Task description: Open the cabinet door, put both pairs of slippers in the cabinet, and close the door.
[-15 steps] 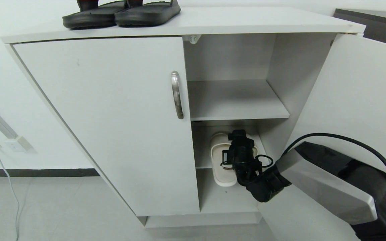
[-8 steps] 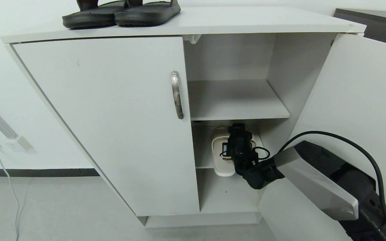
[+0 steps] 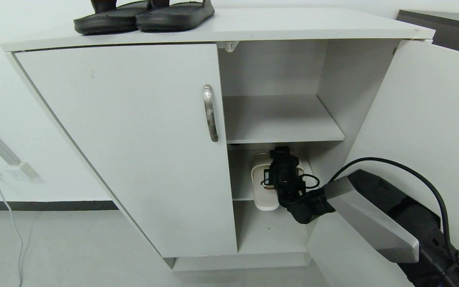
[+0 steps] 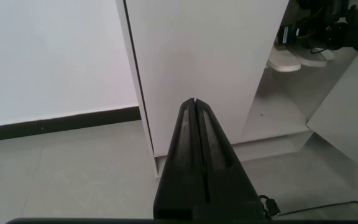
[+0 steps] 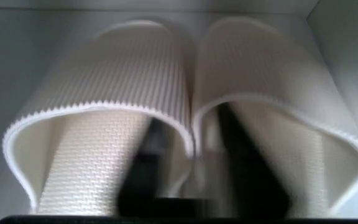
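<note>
Right hand (image 3: 282, 167) reaches into the open right half of the cabinet (image 3: 293, 24), at the middle shelf (image 3: 240, 187), letting go of the white slippers (image 3: 262, 195). In the right wrist view its dark fingers (image 5: 244, 162) go one into each slipper's mouth and stand apart on either side of the two inner walls. The white pair (image 5: 123, 81) sits side by side, toes toward the back of the shelf.

The heels seem to hang just over the shelf's front edge, so the pair probably wants a little more push inward, or the right door (image 3: 424, 119) may foul on them. That door stands swung wide, giving the arm room.

The black slippers (image 3: 146, 18) lie together on the cabinet top near its back left corner, untouched; they are the second pair to go in, and the upper shelf (image 3: 281, 119) looks like room for them.

The left hand (image 4: 193, 106) hangs low above the floor in front of the closed left door (image 3: 126, 139), fingers pressed together on nothing.
</note>
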`<state>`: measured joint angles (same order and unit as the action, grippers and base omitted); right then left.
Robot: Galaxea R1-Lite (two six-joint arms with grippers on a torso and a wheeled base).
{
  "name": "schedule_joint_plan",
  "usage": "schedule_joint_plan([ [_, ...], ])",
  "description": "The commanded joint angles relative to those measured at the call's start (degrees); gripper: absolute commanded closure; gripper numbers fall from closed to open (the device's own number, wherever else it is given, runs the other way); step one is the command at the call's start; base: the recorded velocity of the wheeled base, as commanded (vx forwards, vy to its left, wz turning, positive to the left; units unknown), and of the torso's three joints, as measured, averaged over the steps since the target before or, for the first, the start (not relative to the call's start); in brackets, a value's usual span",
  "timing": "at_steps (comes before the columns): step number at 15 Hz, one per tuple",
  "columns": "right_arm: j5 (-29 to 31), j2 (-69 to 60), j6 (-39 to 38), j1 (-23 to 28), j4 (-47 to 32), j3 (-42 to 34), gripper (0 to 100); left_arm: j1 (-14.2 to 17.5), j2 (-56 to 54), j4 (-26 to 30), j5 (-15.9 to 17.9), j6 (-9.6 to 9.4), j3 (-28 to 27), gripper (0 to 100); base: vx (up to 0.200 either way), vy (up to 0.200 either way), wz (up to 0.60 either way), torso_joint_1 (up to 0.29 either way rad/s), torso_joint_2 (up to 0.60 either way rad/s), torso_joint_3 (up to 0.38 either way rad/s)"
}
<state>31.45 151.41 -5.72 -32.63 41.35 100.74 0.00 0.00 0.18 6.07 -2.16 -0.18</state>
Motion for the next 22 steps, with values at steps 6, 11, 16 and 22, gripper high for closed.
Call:
schedule_joint_plan([
  [6, 0.5, -6.8, 0.0, -2.3, 5.1, -12.1, 0, 0.0, 0.0, 0.0, 0.0, 0.05, 0.0, 100, 0.0, 0.0, 0.0, 0.0, 0.0, 0.0],
  [11, 0.7, -17.7, 0.1, -6.7, 15.9, -32.5, 0, 0.0, 0.0, 0.0, 0.0, 0.22, 0.0, 100, 0.0, 0.0, 0.0, 0.0, 0.0, 0.0],
  [16, 0.5, -29.2, -0.3, -11.3, 27.8, -58.3, 0, 0.0, 0.1, 0.0, 0.0, 0.22, 0.0, 100, 0.0, 0.0, 0.0, 0.0, 0.0, 0.0],
  [22, 0.5, -30.1, 0.0, -13.0, 32.0, -62.1, 0, 0.0, 0.1, 0.0, 0.0, 0.22, 0.0, 100, 0.0, 0.0, 0.0, 0.0, 0.0, 0.0],
])
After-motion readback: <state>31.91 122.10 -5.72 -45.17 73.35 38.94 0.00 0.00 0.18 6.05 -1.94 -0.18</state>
